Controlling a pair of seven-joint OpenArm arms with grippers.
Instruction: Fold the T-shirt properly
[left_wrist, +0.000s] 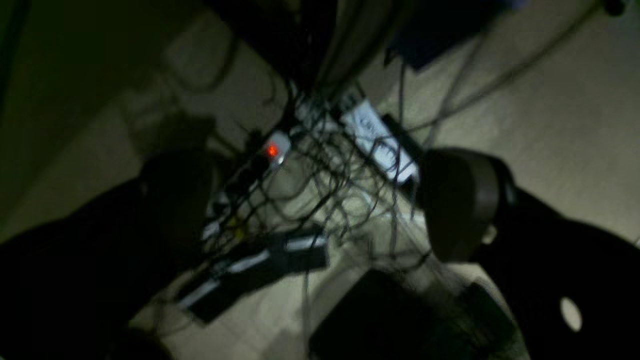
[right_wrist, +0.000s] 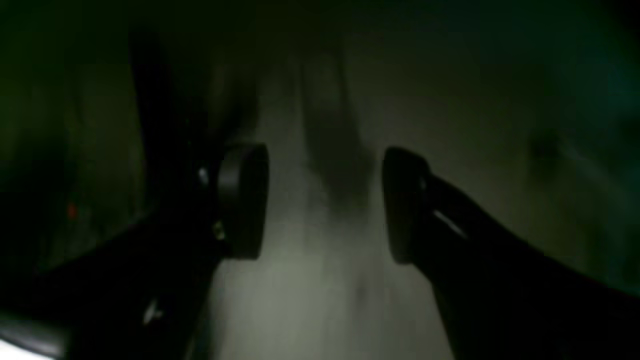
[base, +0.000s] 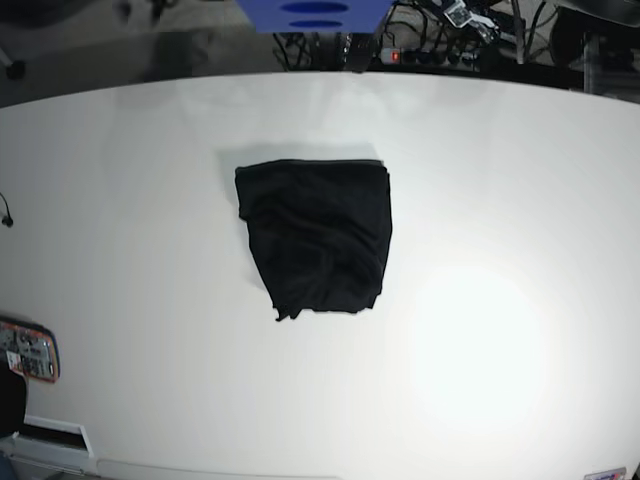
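Note:
The black T-shirt (base: 315, 240) lies as a compact, roughly square bundle in the middle of the white table (base: 500, 200), its lower left corner a little ragged. Neither arm shows in the base view. In the left wrist view my left gripper (left_wrist: 320, 200) is open wide with nothing between its dark fingers (left_wrist: 460, 205), and it looks down on a tangle of cables on the floor. My right gripper (right_wrist: 325, 202) also stands open and empty over a dim, blurred pale surface. The T-shirt shows in neither wrist view.
Beyond the table's far edge stand a blue object (base: 315, 12) and a power strip with a red light (base: 395, 56) among cables. The same red light (left_wrist: 272, 150) and cables appear in the left wrist view. A small red-edged device (base: 28, 350) sits at the table's left edge.

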